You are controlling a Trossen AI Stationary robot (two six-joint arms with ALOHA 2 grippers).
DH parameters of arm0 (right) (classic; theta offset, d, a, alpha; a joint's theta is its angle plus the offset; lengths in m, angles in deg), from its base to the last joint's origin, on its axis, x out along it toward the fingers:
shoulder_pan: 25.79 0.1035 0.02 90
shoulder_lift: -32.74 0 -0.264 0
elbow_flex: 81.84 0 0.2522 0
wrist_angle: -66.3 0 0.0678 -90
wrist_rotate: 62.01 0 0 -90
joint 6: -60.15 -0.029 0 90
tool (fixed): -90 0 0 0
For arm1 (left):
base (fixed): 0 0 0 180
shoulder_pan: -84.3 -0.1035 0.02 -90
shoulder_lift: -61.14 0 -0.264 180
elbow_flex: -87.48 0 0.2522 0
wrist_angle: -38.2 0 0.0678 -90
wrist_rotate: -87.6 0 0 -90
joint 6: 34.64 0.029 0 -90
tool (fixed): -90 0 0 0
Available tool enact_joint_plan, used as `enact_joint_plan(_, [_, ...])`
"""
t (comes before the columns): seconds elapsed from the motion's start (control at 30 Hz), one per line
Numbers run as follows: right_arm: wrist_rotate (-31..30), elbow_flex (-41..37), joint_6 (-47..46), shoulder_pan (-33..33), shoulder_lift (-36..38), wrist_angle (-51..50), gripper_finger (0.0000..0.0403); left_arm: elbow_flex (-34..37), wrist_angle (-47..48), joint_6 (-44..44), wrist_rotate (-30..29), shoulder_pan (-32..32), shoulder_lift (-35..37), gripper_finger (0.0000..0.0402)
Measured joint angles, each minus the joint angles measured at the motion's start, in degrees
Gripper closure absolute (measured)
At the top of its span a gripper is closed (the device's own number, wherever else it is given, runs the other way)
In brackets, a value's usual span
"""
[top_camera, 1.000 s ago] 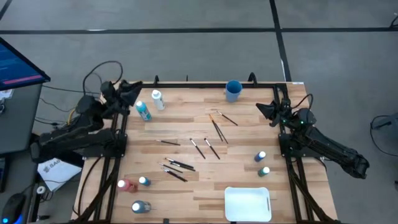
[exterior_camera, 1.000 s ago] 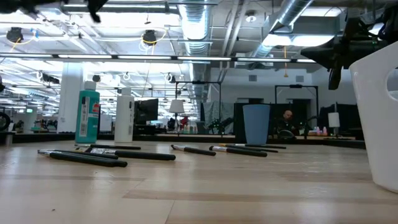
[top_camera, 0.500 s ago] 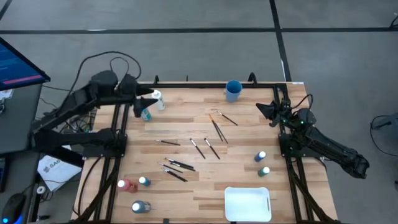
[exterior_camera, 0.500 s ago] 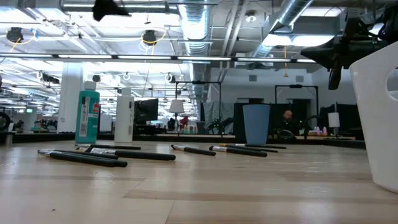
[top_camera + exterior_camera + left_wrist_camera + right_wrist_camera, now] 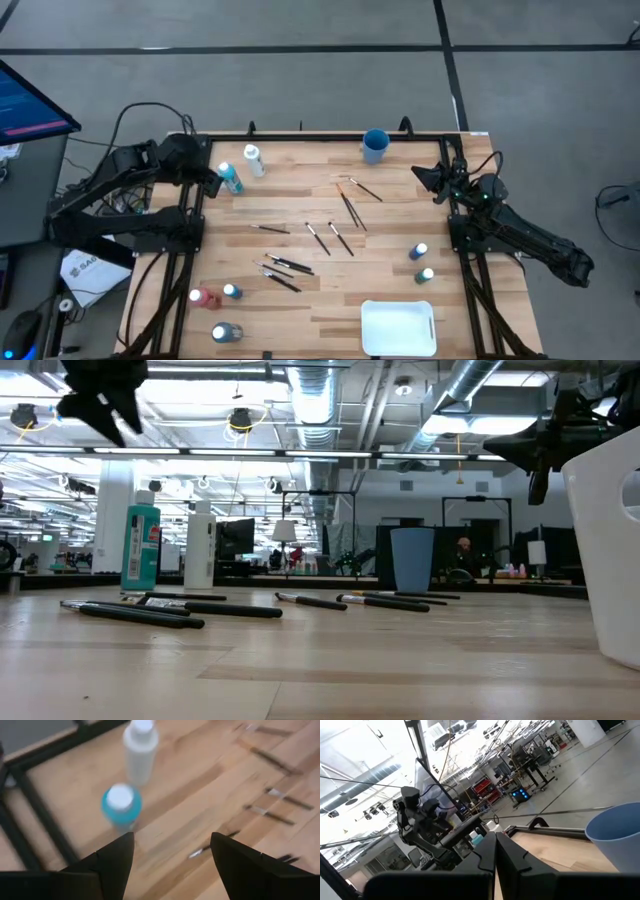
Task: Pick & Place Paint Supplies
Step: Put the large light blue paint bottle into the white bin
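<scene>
Ahead of the left jaws the paintbrushes are blurred — tips indistinct. Blue cup right of the right jaws is cut off by frame edge — approx half shows.

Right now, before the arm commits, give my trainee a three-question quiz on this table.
1. True or false: the left gripper has its fingers open above the teal paint bottle.
2. Which stands nearest the teal paint bottle?
A. the blue cup
B. the white paint bottle
C. the white tray
3. Fill in: the right gripper, waiting at the table's right edge, has its fingers ____.

Key: 1 true; 2 B; 3 shut.
</scene>
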Motion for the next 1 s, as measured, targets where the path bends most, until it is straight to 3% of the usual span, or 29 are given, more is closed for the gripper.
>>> enact_joint_plan(0.17, [0.0, 0.0, 0.2, 0.0, 0.0, 0.0, 0.0403, 1.2, 1.5, -0.3, -2.2, 0.3, 1.1, 0.0147])
enact_joint_plan(0.4, [-0.1, 0.0, 0.4, 0.0, 0.0, -0.7, 0.0403, 9.0, 1.1, -2.5, -2.8, 3.8, 5.9, 0.0147])
enact_joint_plan(0.67, [-0.2, 0.0, 0.3, 0.0, 0.0, -0.7, 0.0403, 20.0, -7.8, -3.4, -4.6, 8.3, 7.4, 0.0147])
enact_joint_plan(0.83, [-0.2, 0.0, 0.1, 0.0, 0.0, -0.7, 0.0403, 22.6, -7.3, -8.9, -6.5, 9.5, 6.3, 0.0147])
enact_joint_plan(1.0, [-0.2, 0.0, 0.2, 0.0, 0.0, -0.6, 0.0403, 22.6, -8.0, -21.3, -7.0, 9.7, 5.5, 0.0147])
